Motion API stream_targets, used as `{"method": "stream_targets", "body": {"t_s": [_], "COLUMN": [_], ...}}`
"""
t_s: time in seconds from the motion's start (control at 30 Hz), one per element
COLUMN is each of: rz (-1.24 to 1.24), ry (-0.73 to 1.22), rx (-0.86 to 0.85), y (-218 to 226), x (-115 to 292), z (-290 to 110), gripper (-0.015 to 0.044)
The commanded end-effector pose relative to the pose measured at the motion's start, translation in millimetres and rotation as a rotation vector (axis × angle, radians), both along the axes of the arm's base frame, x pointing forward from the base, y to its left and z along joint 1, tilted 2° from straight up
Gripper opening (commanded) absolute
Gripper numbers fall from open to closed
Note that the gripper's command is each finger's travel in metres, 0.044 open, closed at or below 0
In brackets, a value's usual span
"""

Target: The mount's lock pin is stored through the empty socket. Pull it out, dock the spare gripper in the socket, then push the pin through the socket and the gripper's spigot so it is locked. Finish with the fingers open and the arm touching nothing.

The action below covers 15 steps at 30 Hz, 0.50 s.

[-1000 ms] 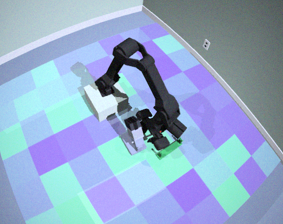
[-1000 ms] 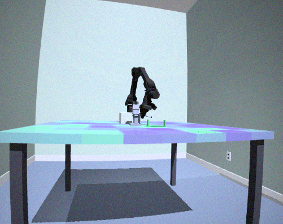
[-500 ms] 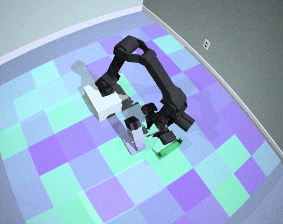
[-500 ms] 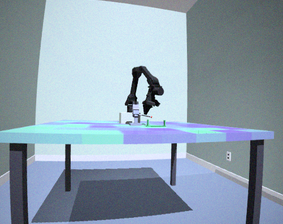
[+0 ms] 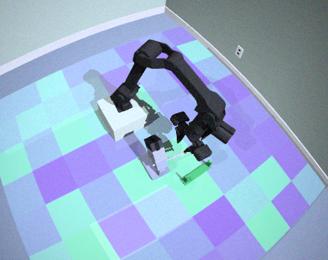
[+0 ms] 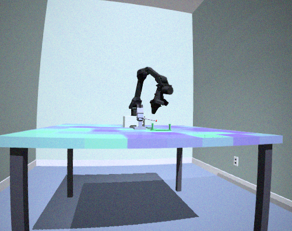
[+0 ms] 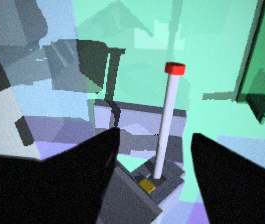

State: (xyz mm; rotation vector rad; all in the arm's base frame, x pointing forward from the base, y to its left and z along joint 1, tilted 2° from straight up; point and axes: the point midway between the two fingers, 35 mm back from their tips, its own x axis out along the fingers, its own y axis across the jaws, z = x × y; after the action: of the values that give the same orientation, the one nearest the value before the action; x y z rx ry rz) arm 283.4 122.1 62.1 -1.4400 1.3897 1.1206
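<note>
The lock pin is a thin white rod with a red head. It sticks out sideways from the grey mount, with its headless end in the socket block. A black spare gripper sits on top of the mount. My gripper is open and holds nothing. It hangs a little above the pin's shaft, and the wrist view shows the rod between the two dark fingers, clear of both.
A green cradle lies on the table just right of the mount. The arm's base stands on a white box behind the mount. The table top is a checkered mat.
</note>
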Motion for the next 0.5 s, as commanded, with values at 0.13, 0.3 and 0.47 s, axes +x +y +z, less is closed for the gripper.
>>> {"method": "stream_targets", "body": {"t_s": [0.13,0.3,0.47], "rz": [0.004,0.008,0.008], "ry": [0.001,0.001,0.001], "rx": [-0.001,-0.003,-0.003], "y": [13.2,10.1,10.1], "x": [-1.1,-1.0,-1.0], "z": [16.8,13.1,13.1], "gripper": [0.02,0.0305,0.0436]}}
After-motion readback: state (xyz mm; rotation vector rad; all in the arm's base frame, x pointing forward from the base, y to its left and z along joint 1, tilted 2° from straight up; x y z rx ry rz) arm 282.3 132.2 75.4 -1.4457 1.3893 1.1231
